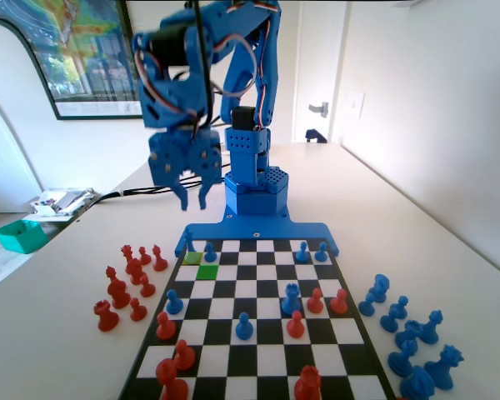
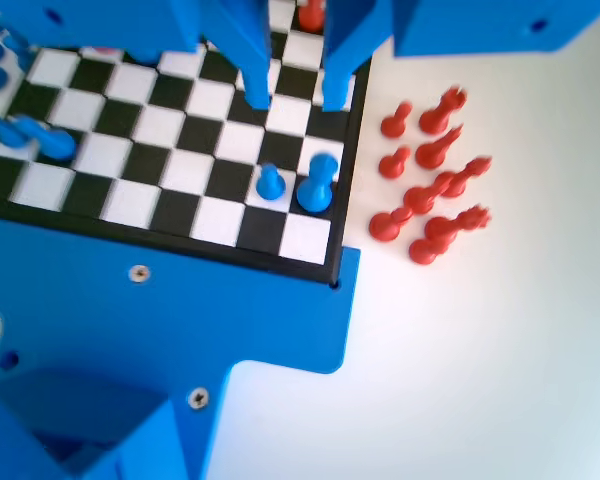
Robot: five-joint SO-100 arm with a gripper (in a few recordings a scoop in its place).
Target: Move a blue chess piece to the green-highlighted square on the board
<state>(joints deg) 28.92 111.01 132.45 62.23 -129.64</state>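
Two small blue plastic pawns stand side by side near the checkered board's right edge. The blue gripper hangs above, jaws apart. Red plastic pieces cluster on the white table.

Blue plastic arm, black servos

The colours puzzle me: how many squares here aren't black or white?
2. The green-highlighted square sits near the board's far left corner in the fixed view; the yellow-olive square touches it diagonally, one row farther. Pieces might hide others.
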